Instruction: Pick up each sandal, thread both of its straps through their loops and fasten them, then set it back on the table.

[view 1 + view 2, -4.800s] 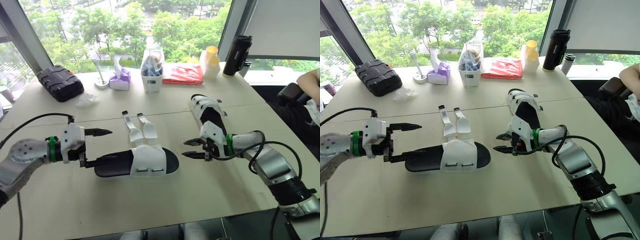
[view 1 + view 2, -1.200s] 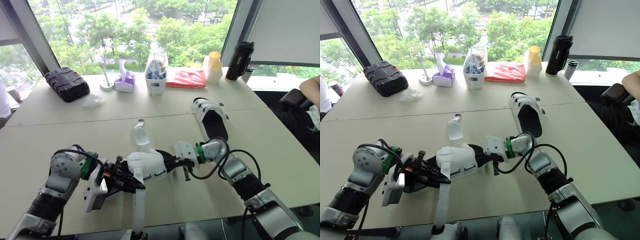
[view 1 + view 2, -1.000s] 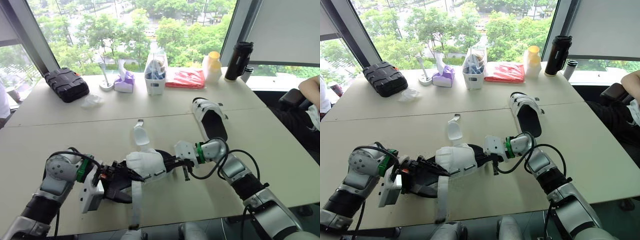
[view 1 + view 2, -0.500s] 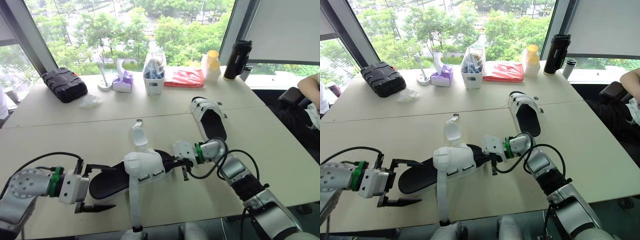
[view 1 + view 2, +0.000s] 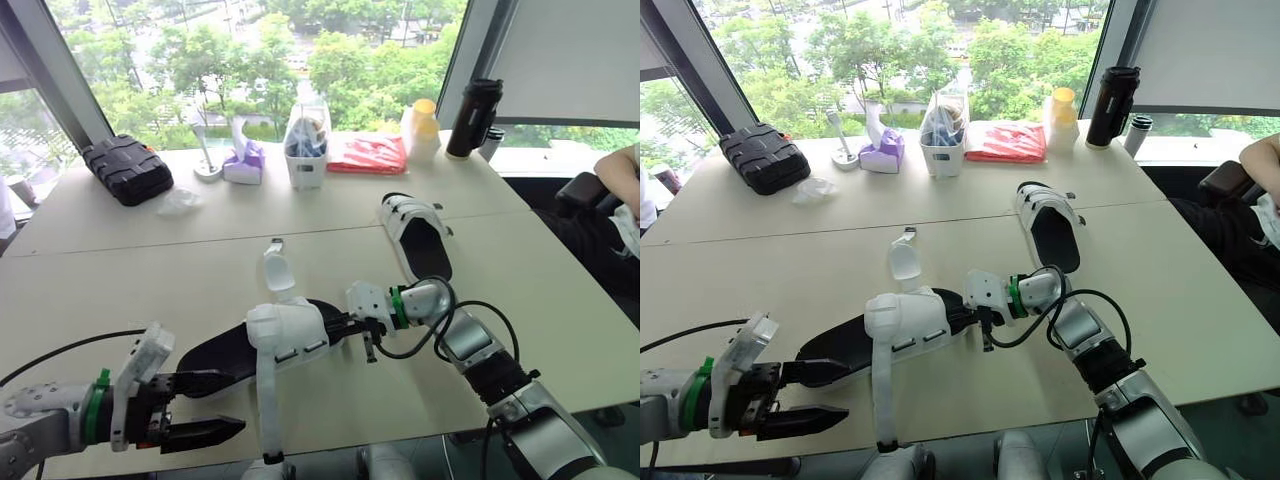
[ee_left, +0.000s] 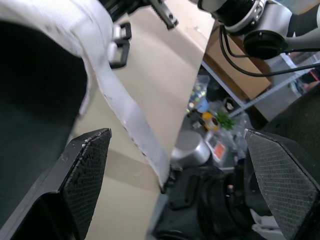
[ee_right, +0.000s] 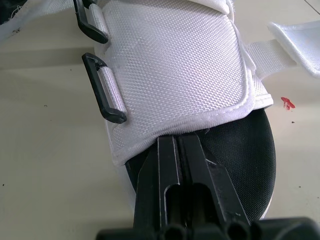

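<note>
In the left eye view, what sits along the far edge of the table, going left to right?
Black case, purple tissue box, white tub, red packet, yellow-capped bottle, black flask.

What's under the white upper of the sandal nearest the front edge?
Under the white upper the black footbed shows at the toe, and the right hand's shut fingers run in beneath its edge. Their tips and the footbed farther in are covered.

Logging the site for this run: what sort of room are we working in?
Most likely an office or meeting room, perhaps on an upper floor: big windows look out on treetops, long pale tables are pushed together, and a tissue box and a flask sit along the far edge.
</note>
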Motion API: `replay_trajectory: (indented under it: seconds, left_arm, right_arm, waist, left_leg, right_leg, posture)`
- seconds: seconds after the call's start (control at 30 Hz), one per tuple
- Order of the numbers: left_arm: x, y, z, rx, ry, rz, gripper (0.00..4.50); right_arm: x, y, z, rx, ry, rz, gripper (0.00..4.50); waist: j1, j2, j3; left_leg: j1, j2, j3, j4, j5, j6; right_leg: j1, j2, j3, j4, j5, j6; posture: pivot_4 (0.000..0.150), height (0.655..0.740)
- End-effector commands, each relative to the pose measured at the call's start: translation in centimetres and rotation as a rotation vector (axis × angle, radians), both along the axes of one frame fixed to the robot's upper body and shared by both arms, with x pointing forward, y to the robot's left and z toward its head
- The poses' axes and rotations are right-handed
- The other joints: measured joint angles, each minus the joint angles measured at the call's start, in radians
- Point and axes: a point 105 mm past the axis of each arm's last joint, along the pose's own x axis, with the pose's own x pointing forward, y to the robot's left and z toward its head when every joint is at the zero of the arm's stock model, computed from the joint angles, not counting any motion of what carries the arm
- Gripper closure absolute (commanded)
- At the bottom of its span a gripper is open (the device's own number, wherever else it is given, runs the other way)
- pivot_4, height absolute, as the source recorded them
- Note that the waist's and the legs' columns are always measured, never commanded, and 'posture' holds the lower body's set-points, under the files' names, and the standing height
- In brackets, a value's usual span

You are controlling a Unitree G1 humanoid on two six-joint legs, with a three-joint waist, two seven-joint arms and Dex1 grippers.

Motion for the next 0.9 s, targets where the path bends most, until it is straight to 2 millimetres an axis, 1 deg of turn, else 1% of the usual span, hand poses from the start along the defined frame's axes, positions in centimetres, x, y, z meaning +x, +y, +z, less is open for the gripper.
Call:
replay_trajectory:
  seconds: [0.03,0.1,0.17,0.23,0.5,0.6,0.7,0.9]
  left_arm:
    - [-0.5,-0.8,-0.4,-0.002,0.052,-0.016,0.07]
    - [-0.7,-0.8,-0.6,-0.006,0.092,-0.005,0.07]
    - [-0.7,-0.5,-1.7,0.009,0.15,0.025,0.07]
    - [-0.6,-0.4,-2.6,0.029,0.169,0.051,0.07]
    - [1.0,0.7,-4.9,0.166,0.125,0.142,0.07]
    - [1.8,1.0,-5.2,0.188,0.071,0.172,0.07]
    - [2.8,1.1,-4.9,0.172,0.027,0.21,0.07]
    - [4.0,1.8,-4.9,0.194,-0.039,0.244,0.07]
  right_arm:
    - [-0.1,0.0,-0.3,-0.021,-0.005,0.002,4.5]
    - [-0.1,0.1,-0.2,-0.016,-0.003,0.0,4.5]
    - [-0.1,0.1,-0.2,-0.015,-0.005,-0.003,4.5]
    - [-0.1,0.1,-0.1,-0.015,-0.006,-0.005,4.5]
    - [-0.3,0.0,-0.1,-0.01,-0.007,-0.014,4.5]
    - [-0.4,0.0,-0.1,-0.008,-0.005,-0.016,4.5]
    - [-0.5,0.1,-0.1,-0.006,-0.005,-0.018,4.5]
    - [-0.5,0.1,-0.1,-0.005,-0.005,-0.02,4.5]
  waist:
    - [0.0,0.0,0.0]
    - [0.001,0.0,0.0]
    - [0.001,0.0,0.0]
    - [0.001,0.001,0.0]
    - [0.002,0.0,0.0]
    - [0.003,0.001,0.0]
    - [0.005,0.001,0.0]
    - [0.005,0.001,0.0]
  left_leg:
    - [0.0,0.0,0.0,0.0,0.0,0.0]
    - [0.0,0.0,0.0,0.0,0.0,0.0]
    - [0.0,0.0,0.0,0.0,0.0,0.0]
    - [0.0,0.0,0.0,0.0,0.0,0.0]
    - [0.0,0.0,0.0,0.0,0.0,0.0]
    - [0.0,0.0,0.001,0.0,0.0,0.0]
    - [0.0,0.0,0.001,0.0,0.0,0.0]
    - [0.001,0.001,0.0,0.0,0.0,0.0]
  right_leg:
    - [0.0,0.0,0.0,0.0,-0.001,-0.001]
    - [0.0,0.0,0.0,0.0,-0.001,-0.002]
    - [0.0,0.0,0.0,0.0,-0.001,-0.003]
    - [0.0,0.0,0.0,0.0,-0.001,-0.003]
    - [0.0,0.0,0.0,-0.001,-0.001,-0.003]
    - [0.0,0.0,0.0,-0.002,0.0,-0.004]
    - [0.001,0.0,0.0,-0.002,0.0,-0.005]
    - [0.001,0.0,0.0,-0.002,0.0,-0.006]
  posture:
    - [0.15,0.74]
    - [0.15,0.74]
    - [0.15,0.74]
    - [0.15,0.74]
    - [0.15,0.74]
    - [0.15,0.74]
    - [0.15,0.74]
    - [0.15,0.74]
